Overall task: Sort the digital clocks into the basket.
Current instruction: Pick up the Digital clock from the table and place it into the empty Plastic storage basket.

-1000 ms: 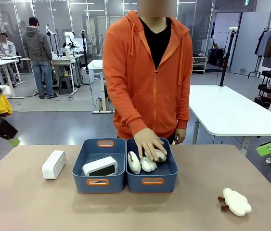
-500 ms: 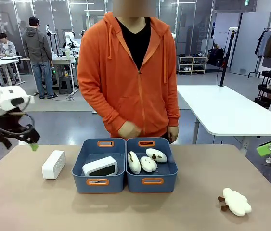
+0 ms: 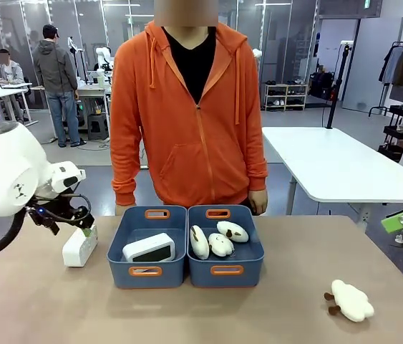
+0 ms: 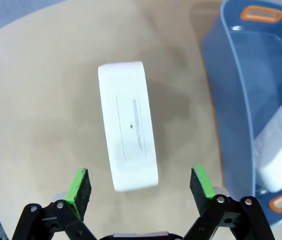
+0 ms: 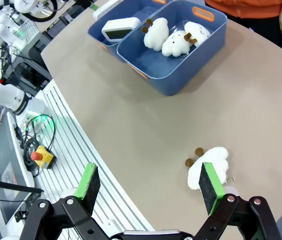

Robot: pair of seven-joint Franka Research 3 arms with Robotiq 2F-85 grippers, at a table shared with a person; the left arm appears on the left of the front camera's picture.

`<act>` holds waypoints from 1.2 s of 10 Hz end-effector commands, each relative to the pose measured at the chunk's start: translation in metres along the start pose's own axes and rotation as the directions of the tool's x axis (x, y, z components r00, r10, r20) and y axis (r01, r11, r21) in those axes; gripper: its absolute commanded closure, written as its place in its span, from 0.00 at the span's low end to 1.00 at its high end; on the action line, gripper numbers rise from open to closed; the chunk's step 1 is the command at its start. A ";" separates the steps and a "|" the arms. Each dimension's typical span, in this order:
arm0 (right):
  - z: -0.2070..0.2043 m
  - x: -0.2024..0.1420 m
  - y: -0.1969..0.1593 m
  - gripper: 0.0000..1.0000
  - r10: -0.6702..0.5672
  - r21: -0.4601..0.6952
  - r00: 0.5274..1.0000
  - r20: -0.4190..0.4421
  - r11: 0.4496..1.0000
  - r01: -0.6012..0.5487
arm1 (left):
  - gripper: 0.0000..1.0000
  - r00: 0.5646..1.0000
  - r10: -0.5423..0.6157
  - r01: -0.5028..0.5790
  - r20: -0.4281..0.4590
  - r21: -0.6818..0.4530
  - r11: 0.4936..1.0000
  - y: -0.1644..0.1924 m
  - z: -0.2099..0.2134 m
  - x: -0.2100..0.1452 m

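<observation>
You have one digital clock [image 3: 149,248] lying in the left blue basket [image 3: 169,278] already. The other clock [image 4: 128,152] stands on its long thin edge on the table [image 3: 44,308], just beside that basket's left wall but not touching it. Your left gripper [image 4: 141,187] hangs right over this clock with its fingers spread wide and nothing in them. The clock looks like a hard white plastic box, so it should not bend or squash. It is probably light, and its sides look smooth, so it could slip. The green pads [image 4: 80,187] sit on either side of its thin body, which is a good way to pinch it. Take hold near the middle of its length. If you grab one end, the other end may tip down. One of the wide sides should be the dark screen, though you cannot see it from above, so squeeze gently and only as much as you need. Your right gripper [image 5: 151,187] is wide open and empty too, above the table beside a plush toy [image 5: 216,157].
</observation>
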State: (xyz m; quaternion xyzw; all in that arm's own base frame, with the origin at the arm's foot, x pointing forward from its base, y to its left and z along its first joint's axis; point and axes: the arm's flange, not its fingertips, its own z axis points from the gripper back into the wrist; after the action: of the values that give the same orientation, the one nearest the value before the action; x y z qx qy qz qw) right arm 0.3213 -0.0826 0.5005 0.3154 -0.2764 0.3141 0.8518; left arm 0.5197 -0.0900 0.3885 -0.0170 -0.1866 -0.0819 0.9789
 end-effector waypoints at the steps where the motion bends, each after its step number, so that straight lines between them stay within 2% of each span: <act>1: -0.001 0.000 -0.001 0.00 0.013 0.012 1.000 0.010 1.000 -0.013 | 0.00 0.997 0.019 -0.017 -0.078 0.035 0.999 -0.006 -0.016 0.022; 4: -0.001 0.000 -0.001 0.00 0.013 0.012 1.000 0.010 1.000 -0.013 | 0.00 0.990 0.063 -0.047 -0.126 0.126 0.991 -0.002 -0.059 0.036; 7: -0.001 0.000 -0.001 0.00 0.013 0.012 1.000 0.010 1.000 -0.013 | 0.00 0.979 0.113 -0.094 -0.172 0.114 0.989 0.008 -0.089 0.039; 8: -0.001 0.000 -0.001 0.00 0.013 0.012 1.000 0.010 1.000 -0.013 | 0.35 0.974 0.113 -0.092 -0.195 0.113 0.989 0.010 -0.091 0.036; 9: -0.001 0.000 -0.001 0.00 0.013 0.012 1.000 0.010 1.000 -0.013 | 0.60 0.971 0.102 -0.082 -0.216 0.099 0.992 0.009 -0.090 0.034; 10: -0.001 0.000 -0.001 0.00 0.013 0.012 1.000 0.010 1.000 -0.013 | 0.95 0.970 0.097 -0.077 -0.224 0.094 0.993 0.008 -0.088 0.031; 11: -0.001 0.000 -0.001 0.00 0.013 0.012 1.000 0.010 1.000 -0.013 | 1.00 0.969 0.092 -0.073 -0.230 0.089 0.993 0.008 -0.085 0.030; 12: -0.001 0.000 -0.001 0.00 0.013 0.012 1.000 0.010 1.000 -0.013 | 1.00 0.969 0.091 -0.074 -0.231 0.085 0.994 0.009 -0.080 0.029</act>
State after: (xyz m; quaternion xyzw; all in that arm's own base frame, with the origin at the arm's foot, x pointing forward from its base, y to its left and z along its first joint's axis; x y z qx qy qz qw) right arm 0.3213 -0.0826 0.5005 0.3154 -0.2764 0.3141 0.8518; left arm 0.5783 -0.0963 0.3169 0.0278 -0.0884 -0.0340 0.9951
